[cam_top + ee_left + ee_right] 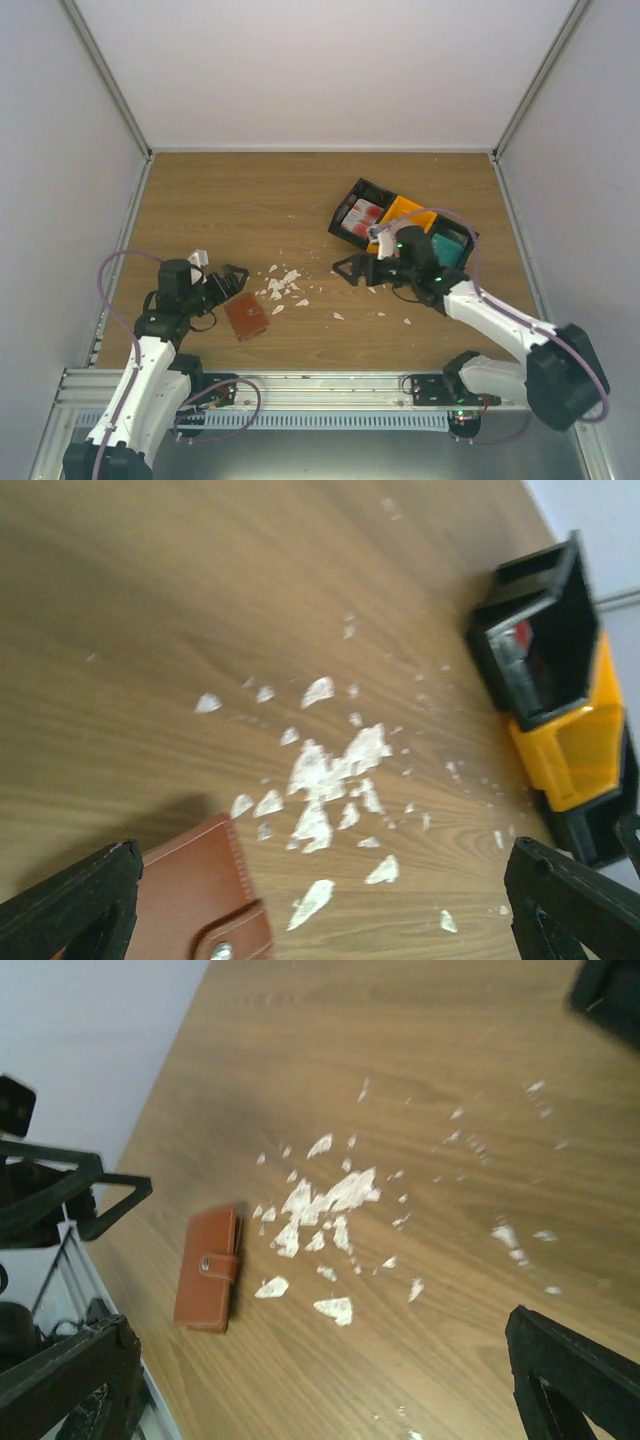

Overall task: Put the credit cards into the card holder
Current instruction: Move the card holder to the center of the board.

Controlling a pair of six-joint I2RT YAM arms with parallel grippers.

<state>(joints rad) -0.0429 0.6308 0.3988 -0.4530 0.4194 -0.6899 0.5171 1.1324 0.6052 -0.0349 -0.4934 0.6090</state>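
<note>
The card holder is a reddish-brown leather wallet lying closed and snapped on the table. It also shows in the left wrist view and the right wrist view. My left gripper is open and empty, just above and behind the holder. My right gripper is open and empty over the table middle, well right of the holder. A red-and-white credit card lies in a black bin compartment. A teal card shows in another compartment, partly hidden by my right arm.
The black and orange bins stand at the back right, also in the left wrist view. Several small white patches of chipped table surface show between the holder and the bins. White walls enclose the table on three sides.
</note>
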